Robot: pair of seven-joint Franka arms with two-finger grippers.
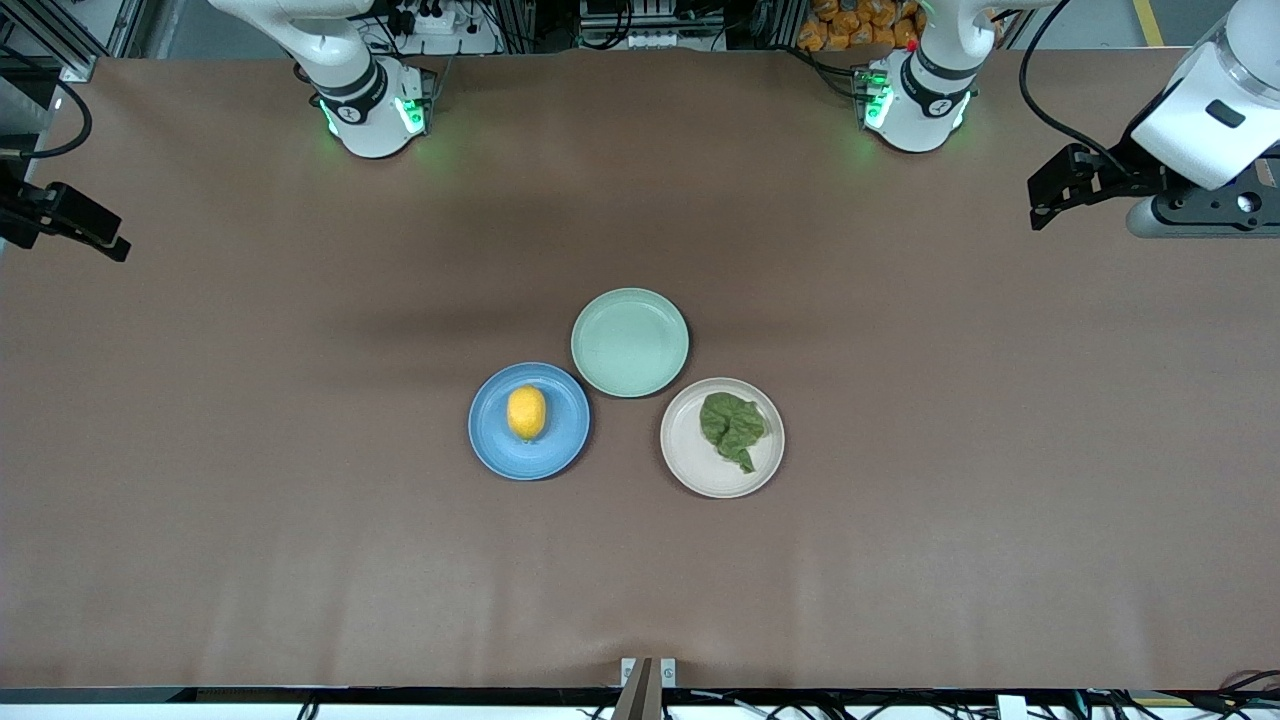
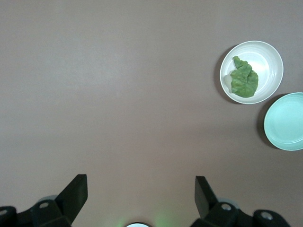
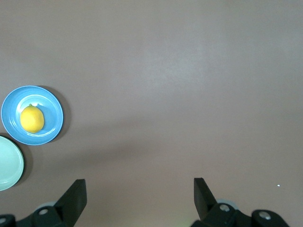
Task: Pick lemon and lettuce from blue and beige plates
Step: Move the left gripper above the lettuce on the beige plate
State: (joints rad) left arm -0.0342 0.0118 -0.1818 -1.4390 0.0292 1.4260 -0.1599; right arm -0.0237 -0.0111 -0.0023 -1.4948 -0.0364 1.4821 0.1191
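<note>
A yellow lemon [image 1: 526, 412] lies on the blue plate [image 1: 490, 450] near the table's middle, toward the right arm's end. A crumpled green lettuce leaf [image 1: 732, 427] lies on the beige plate [image 1: 700, 470], toward the left arm's end. My left gripper [image 1: 1050, 200] hangs open and empty over the left arm's end of the table, well away from the plates. My right gripper [image 1: 100, 240] hangs open and empty over the right arm's end. The left wrist view shows the open left gripper [image 2: 141, 182] with the lettuce [image 2: 245, 79] far off. The right wrist view shows the open right gripper [image 3: 139, 185] with the lemon [image 3: 32, 118] far off.
An empty pale green plate [image 1: 630, 342] sits between the other two plates, farther from the front camera and touching or nearly touching both. It also shows in the left wrist view [image 2: 285, 122] and the right wrist view [image 3: 7, 163]. Brown tabletop surrounds the plates.
</note>
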